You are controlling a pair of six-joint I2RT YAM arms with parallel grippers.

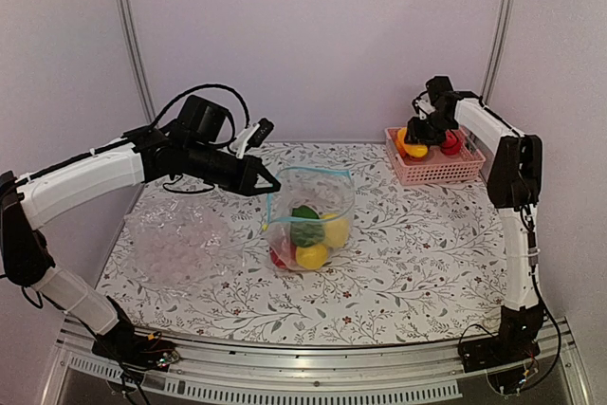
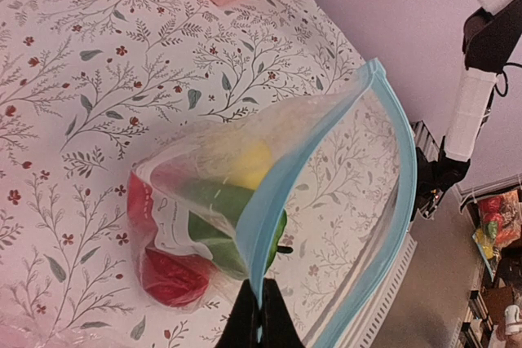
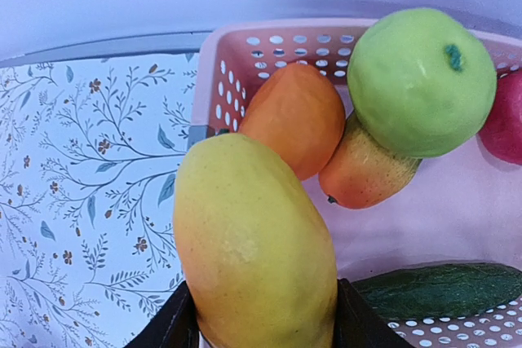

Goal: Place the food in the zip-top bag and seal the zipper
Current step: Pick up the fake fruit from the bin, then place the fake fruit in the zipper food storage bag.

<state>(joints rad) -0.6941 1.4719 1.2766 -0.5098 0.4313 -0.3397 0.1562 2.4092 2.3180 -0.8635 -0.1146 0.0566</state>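
Note:
The zip-top bag stands at the table's middle with its mouth open, and green, yellow and red food inside. My left gripper is shut on the near left end of the blue-teal zipper. In the left wrist view its black fingers pinch the zipper, and the bag hangs below. My right gripper is over the left end of the pink basket, shut on a yellow mango that fills the gap between its jaws.
In the basket lie an orange fruit, a green apple, a pear-like orange fruit, a red fruit and a dark green cucumber. Another crinkled clear plastic lies at the table's left.

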